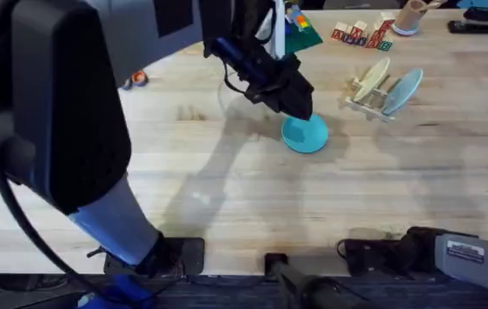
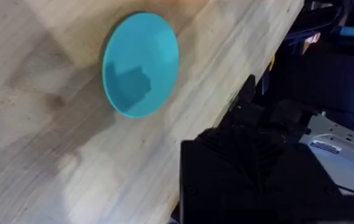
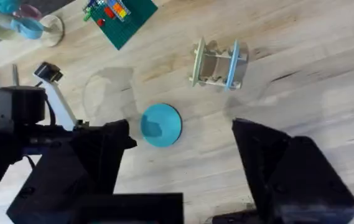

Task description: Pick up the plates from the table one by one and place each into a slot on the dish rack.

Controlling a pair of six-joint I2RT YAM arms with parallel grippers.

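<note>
A teal plate lies flat on the light wood table, left of the dish rack. My left gripper hangs just above the plate's far-left edge, and its wrist view looks down on the plate. The rack holds a cream plate and a pale blue plate, both upright in slots. My right arm rests at the table's near edge. Its gripper is open with nothing in it, facing the teal plate and the rack.
Coloured blocks, a green board and a tan cup sit along the far edge behind the rack. A small orange object lies at the far left. The near edge of the table drops off well away from the plate.
</note>
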